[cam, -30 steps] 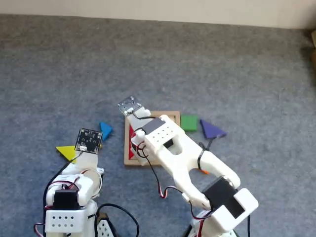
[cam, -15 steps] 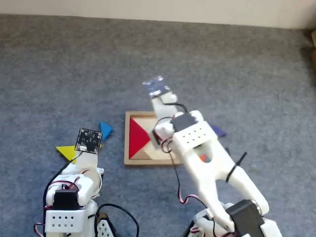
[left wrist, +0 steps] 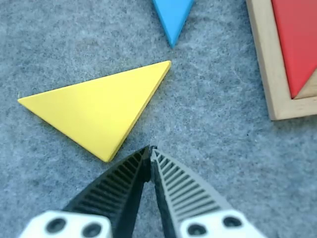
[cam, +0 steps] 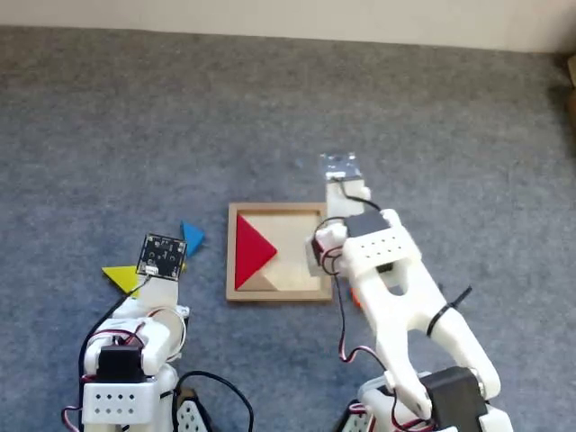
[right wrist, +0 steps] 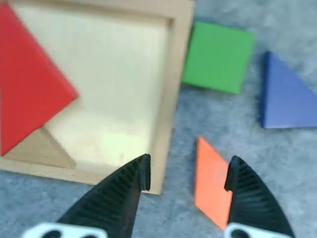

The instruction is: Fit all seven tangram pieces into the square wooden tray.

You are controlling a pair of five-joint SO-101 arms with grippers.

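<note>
The square wooden tray (cam: 236,270) lies mid-table and holds a large red triangle (cam: 252,250) with a tan triangle (right wrist: 42,148) under it. My right gripper (right wrist: 188,173) hangs open over the tray's right rim (right wrist: 168,99), one finger above the tray and the other above an orange piece (right wrist: 213,183) on the carpet. Beyond it lie a green square (right wrist: 219,56) and a dark blue triangle (right wrist: 287,101). My left gripper (left wrist: 150,148) is shut and empty, its tips just short of a yellow triangle (left wrist: 99,111). A light blue triangle (left wrist: 172,15) lies past that.
Grey carpet covers the whole table. The right arm (cam: 396,288) hides the green and dark blue pieces in the high view. The yellow triangle (cam: 121,277) and light blue triangle (cam: 192,237) sit left of the tray, beside the left arm (cam: 135,342).
The right arm has swung rightward across the tray, from over its left side to its right rim, uncovering the red triangle. The left arm has stayed still.
</note>
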